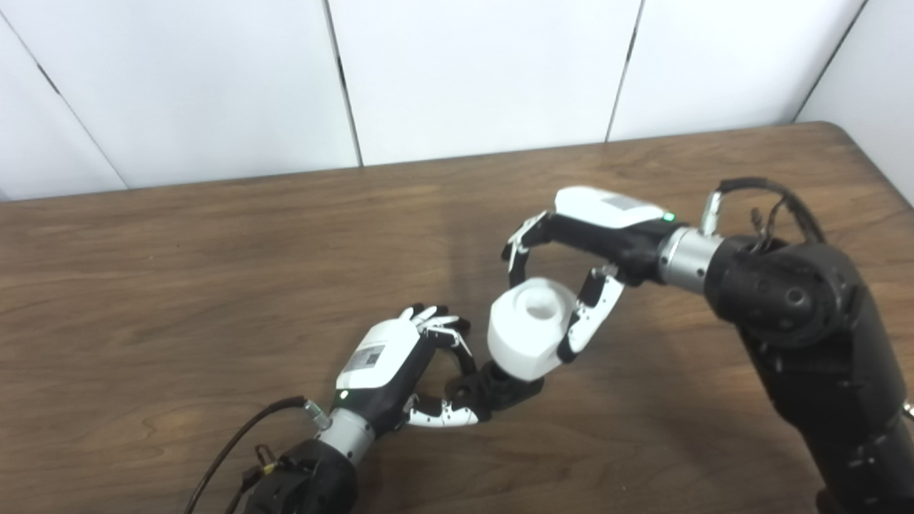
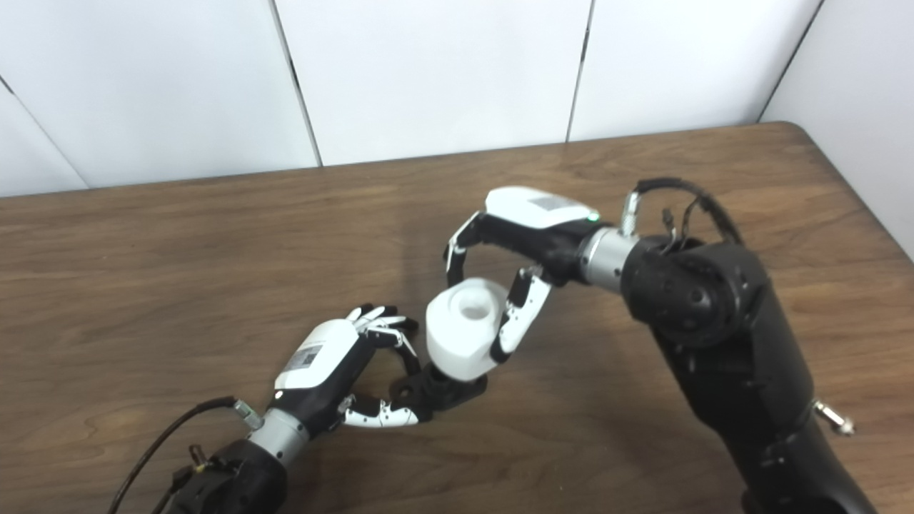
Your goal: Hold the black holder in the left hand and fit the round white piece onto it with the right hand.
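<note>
White round piece (image 1: 527,335) tilted, perhaps seated on black holder (image 1: 493,391)

The round white piece (image 1: 530,335), hollow-topped and tilted, sits atop the black holder (image 1: 496,389).

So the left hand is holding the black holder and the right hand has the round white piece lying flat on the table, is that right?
Not quite. The right hand holds the round white piece up on the black holder gripped by the left hand, not flat on the table. The left eye view shows it.
</note>
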Tool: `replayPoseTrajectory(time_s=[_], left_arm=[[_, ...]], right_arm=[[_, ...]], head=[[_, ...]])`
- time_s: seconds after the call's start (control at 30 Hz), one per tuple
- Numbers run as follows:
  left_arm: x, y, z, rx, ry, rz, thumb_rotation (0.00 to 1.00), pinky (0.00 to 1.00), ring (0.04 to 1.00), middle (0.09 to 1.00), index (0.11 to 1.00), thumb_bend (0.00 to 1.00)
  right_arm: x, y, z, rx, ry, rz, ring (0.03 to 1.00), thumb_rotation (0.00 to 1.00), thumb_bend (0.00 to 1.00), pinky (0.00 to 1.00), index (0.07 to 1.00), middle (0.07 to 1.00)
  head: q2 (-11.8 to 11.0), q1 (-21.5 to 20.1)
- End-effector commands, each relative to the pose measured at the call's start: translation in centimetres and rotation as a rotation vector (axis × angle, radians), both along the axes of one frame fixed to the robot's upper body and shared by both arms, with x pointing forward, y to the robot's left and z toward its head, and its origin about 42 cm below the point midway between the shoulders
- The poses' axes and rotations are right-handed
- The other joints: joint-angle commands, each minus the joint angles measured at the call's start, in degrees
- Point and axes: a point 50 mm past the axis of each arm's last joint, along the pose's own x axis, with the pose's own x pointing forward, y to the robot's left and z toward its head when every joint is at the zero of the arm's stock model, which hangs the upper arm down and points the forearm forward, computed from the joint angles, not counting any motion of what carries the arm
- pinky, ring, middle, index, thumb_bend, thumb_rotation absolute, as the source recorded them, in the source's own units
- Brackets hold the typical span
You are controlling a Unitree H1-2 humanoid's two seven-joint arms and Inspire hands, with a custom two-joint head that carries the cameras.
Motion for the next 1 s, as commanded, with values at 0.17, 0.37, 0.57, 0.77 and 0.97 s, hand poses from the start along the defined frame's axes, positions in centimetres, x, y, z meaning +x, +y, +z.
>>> replayPoseTrajectory(time_s=[0.17,0.37,0.57,0.77,0.97], left_arm=[[-0.2,-0.9,-0.3,0.022,0.041,-0.043,0.06,1.0,0.939,0.84,0.489,0.51],[-0.1,-1.0,-0.3,0.022,0.038,-0.045,0.06,1.0,0.936,0.839,0.489,0.51],[-0.1,-1.1,-0.3,0.023,0.04,-0.046,0.06,1.0,0.938,0.839,0.489,0.51],[-0.2,-1.1,-0.3,0.017,0.043,-0.045,0.06,1.0,0.938,0.837,0.489,0.51],[-0.1,-1.1,-0.3,0.02,0.041,-0.044,0.06,1.0,0.939,0.837,0.489,0.51]], right_arm=[[0.1,1.0,1.2,0.012,-0.066,0.0,0.879,0.14,0.53,0.82,0.481,0.782],[-0.2,1.7,0.5,0.027,-0.065,0.014,0.872,0.14,0.53,0.82,0.482,0.789],[-0.3,2.1,0.4,0.045,-0.064,0.016,0.88,0.14,0.53,0.81,0.482,0.801],[-0.3,2.5,0.6,0.047,-0.08,0.025,0.878,0.14,0.53,0.81,0.482,0.794],[-0.4,2.8,0.6,0.049,-0.072,0.032,0.879,0.14,0.53,0.81,0.482,0.798]], head=[[0.3,0.22],[0.16,0.52],[0.21,0.67],[0.21,0.67],[0.31,0.72]])
